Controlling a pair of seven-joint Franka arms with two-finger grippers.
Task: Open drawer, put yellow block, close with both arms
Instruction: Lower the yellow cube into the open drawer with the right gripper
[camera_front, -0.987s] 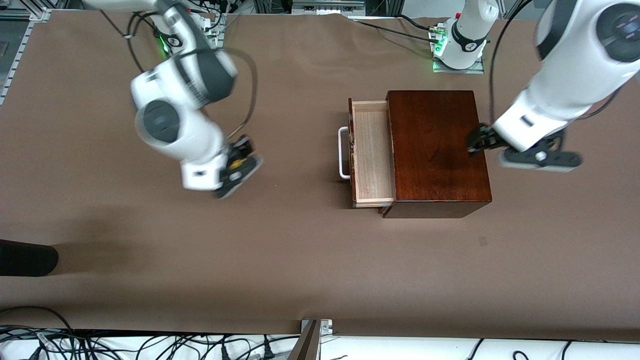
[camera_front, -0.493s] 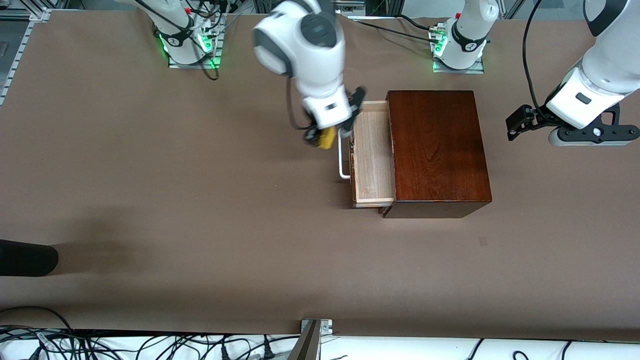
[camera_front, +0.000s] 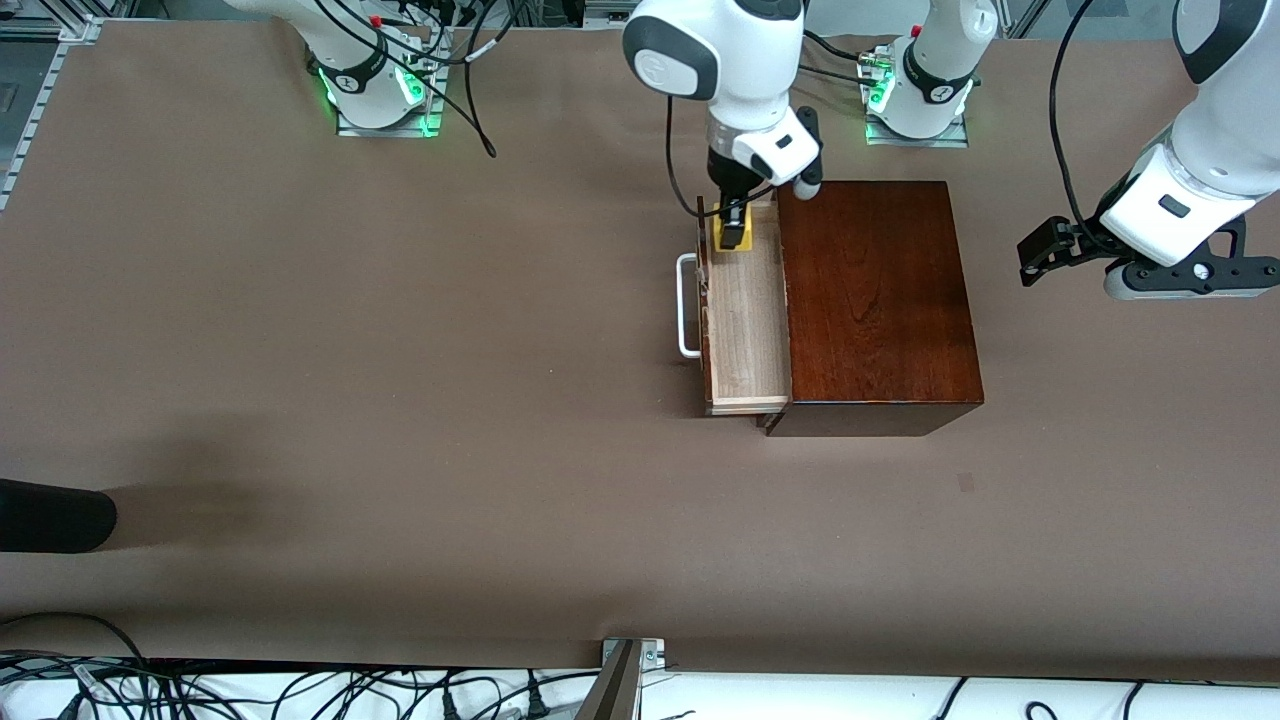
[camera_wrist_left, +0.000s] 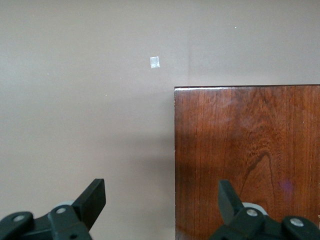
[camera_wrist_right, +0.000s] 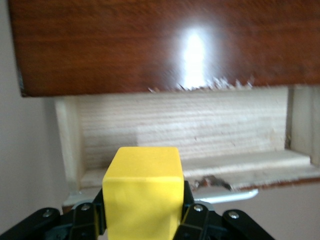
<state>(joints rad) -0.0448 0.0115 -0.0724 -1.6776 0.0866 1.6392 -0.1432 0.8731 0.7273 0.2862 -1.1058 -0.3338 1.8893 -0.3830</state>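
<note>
The drawer (camera_front: 745, 330) stands pulled out of the dark mahogany box (camera_front: 875, 300), its pale wood tray bare and its white handle (camera_front: 686, 305) toward the right arm's end. My right gripper (camera_front: 731, 228) is shut on the yellow block (camera_front: 731, 236) and holds it over the drawer's end nearest the robot bases. The right wrist view shows the block (camera_wrist_right: 142, 192) between the fingers, over the tray (camera_wrist_right: 200, 135). My left gripper (camera_front: 1040, 250) is open and empty, in the air beside the box at the left arm's end; its wrist view shows the box top (camera_wrist_left: 247, 160).
A small pale mark (camera_wrist_left: 154, 62) lies on the brown table cover near the box. A dark object (camera_front: 50, 515) sits at the table edge at the right arm's end. The arm bases (camera_front: 915, 95) stand along the table's edge farthest from the front camera.
My right arm has swung with the yellow block from the open table at the right arm's end to over the drawer. My left gripper has pulled away from the box.
</note>
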